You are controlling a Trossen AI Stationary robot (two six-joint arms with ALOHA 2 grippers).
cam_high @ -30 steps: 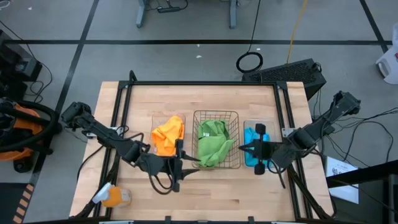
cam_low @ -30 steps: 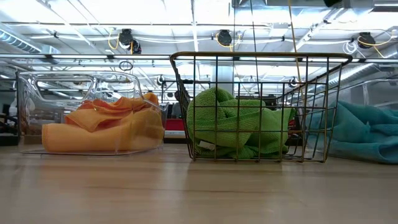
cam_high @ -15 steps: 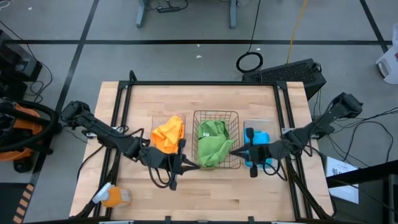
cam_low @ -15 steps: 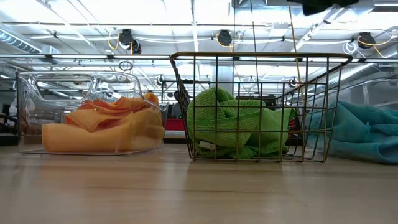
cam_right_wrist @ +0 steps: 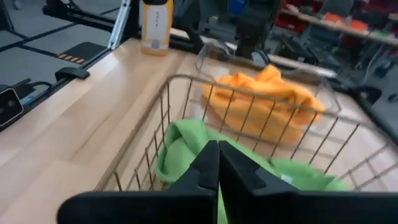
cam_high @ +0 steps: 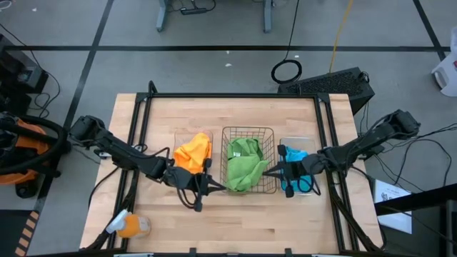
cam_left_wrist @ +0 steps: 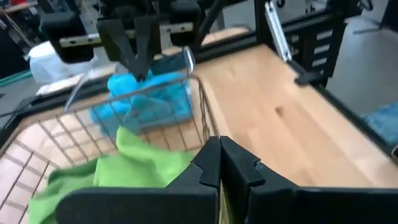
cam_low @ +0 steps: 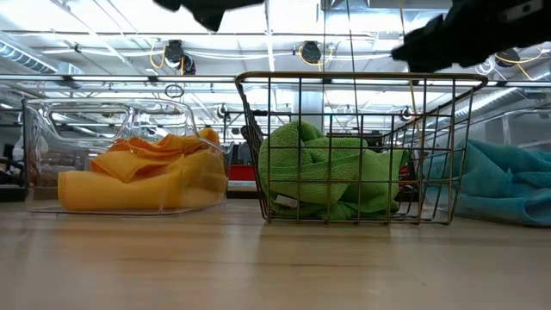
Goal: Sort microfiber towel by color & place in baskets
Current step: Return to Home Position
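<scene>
We judge these cloths soft, light, best pinched at a fold: orange-yellow microfiber towels in left clear plastic bin, green towels in wire basket, blue towels in right clear bin; left hand, right hand clenched empty.

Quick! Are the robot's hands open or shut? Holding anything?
Left gripper: shut, empty, by the wire basket.
Right gripper: shut, empty, by the same basket.

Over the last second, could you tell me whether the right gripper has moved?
Yes. In the high view the right gripper shifted from above the right clear bin toward the wire basket.
</scene>
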